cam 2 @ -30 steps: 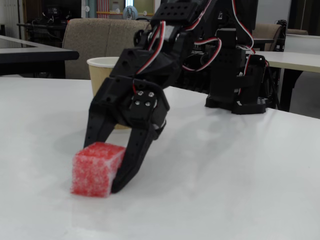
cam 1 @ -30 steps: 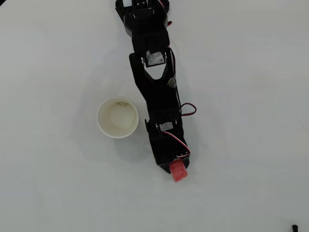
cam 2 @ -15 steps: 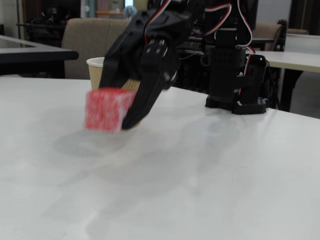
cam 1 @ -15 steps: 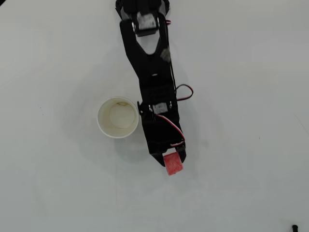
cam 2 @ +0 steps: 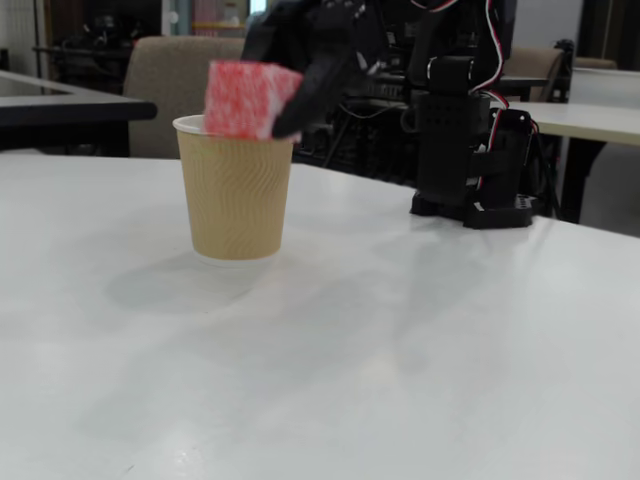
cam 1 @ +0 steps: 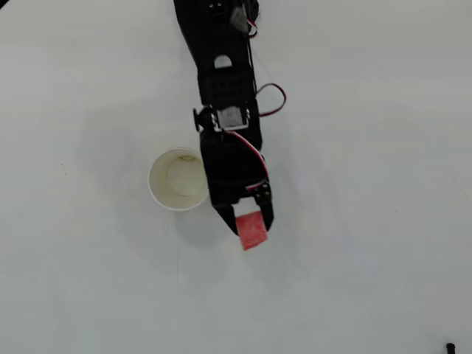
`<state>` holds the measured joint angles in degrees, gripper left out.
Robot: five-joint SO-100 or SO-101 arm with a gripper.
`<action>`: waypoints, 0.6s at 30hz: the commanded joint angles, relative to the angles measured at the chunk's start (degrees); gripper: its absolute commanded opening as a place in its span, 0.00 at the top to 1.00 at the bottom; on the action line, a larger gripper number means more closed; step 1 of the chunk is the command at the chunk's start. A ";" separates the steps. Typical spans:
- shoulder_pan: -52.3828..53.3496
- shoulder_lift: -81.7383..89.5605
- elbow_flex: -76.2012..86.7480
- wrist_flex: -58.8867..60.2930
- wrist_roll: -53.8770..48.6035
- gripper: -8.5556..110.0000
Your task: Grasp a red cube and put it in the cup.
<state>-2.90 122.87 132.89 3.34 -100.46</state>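
The black gripper [cam 1: 248,225] is squeezing the red cube [cam 1: 251,230] between its two fingers and holding it up in the air, off the white table [cam 1: 369,147]. From above, the cube is hanging just beside the cup [cam 1: 179,179], not over its mouth. The cup is standing upright near the middle of the table.

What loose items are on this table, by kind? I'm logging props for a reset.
Cube, red, held in the fingers: 1
Cup, brown outside, white rim: 1
Total: 2
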 commanded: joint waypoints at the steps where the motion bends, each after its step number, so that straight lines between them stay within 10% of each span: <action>1: 1.67 10.20 1.76 1.93 0.53 0.86; 18: 8.35 15.56 1.85 8.26 0.62 0.86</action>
<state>4.04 135.00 136.49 11.16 -100.46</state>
